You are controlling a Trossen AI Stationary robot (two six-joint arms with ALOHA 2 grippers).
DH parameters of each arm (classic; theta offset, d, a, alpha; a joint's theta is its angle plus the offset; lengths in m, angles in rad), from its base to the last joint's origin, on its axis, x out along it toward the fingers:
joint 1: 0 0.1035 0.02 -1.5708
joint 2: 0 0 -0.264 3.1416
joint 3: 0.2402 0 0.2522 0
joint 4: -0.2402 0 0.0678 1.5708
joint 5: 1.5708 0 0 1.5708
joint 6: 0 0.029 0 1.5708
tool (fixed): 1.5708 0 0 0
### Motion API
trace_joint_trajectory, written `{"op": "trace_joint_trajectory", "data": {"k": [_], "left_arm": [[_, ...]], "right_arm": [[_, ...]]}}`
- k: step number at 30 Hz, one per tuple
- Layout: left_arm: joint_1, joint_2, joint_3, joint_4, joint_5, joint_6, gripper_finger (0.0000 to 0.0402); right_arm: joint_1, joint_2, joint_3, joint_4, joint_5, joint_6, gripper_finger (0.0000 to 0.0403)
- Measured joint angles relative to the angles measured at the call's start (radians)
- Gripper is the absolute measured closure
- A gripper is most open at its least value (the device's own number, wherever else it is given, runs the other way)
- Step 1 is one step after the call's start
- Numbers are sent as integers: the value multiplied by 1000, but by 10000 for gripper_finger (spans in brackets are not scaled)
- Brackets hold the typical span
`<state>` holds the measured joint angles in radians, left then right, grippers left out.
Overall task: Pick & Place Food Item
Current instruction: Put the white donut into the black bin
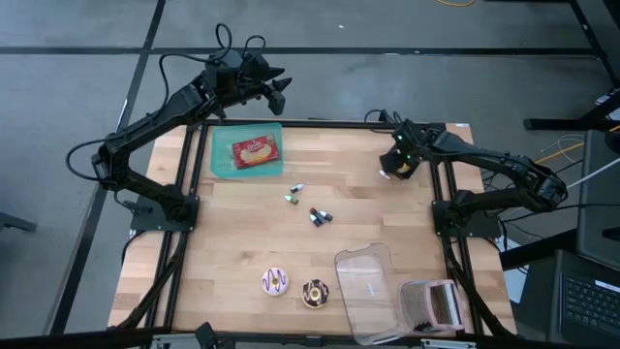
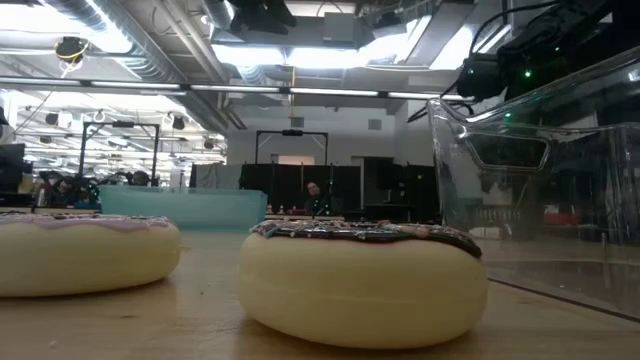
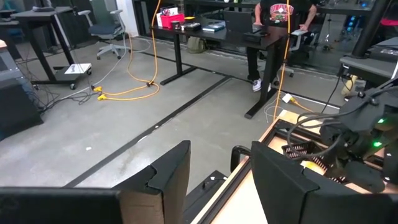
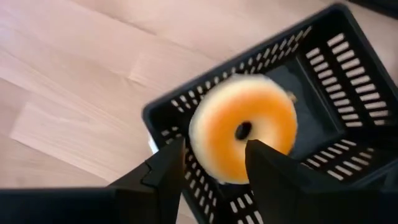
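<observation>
Looking down from the high view, the right tool (image 1: 394,167) hangs above the far right corner of the wooden surface (image 1: 320,242), while the left tool (image 1: 278,92) waits released beyond the far edge. From the right wrist view, the round orange-topped bagel (image 4: 244,129) lies in the black slotted plastic basket (image 4: 323,81), and the tool's fingers (image 4: 168,167) stand apart just above it, not gripping it.

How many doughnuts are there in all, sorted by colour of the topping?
Pink or purple frosted doughnut: 1, on the table's near edge.
Chocolate frosted doughnut: 1, right beside the pink one.
Plain orange-glazed doughnut: 1, in the black slotted basket under the right arm's fingers.
Total: 3 doughnuts.
</observation>
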<state>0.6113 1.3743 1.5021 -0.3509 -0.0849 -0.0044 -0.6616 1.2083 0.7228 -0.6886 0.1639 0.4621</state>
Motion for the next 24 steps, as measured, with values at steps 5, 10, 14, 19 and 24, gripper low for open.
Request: {"op": "trace_joint_trajectory", "data": {"k": [5, 10, 14, 19, 24], "left_arm": [[0, 0, 0, 0, -1, 0, 238], [0, 0, 0, -4, -2, 0, 238], [0, 0, 0, -27, -2, 0, 238], [0, 0, 0, -42, -2, 0, 238], [0, 0, 0, -43, -2, 0, 238]], "right_arm": [[2, 0, 62, -1, 10, -5, 236], [-12, 0, 93, -3, 22, -25, 236], [-26, 0, 55, -8, -26, 9, 236], [-26, 0, 39, -4, -49, 61, 243], [-27, 17, 31, 3, -33, 81, 278]]}}
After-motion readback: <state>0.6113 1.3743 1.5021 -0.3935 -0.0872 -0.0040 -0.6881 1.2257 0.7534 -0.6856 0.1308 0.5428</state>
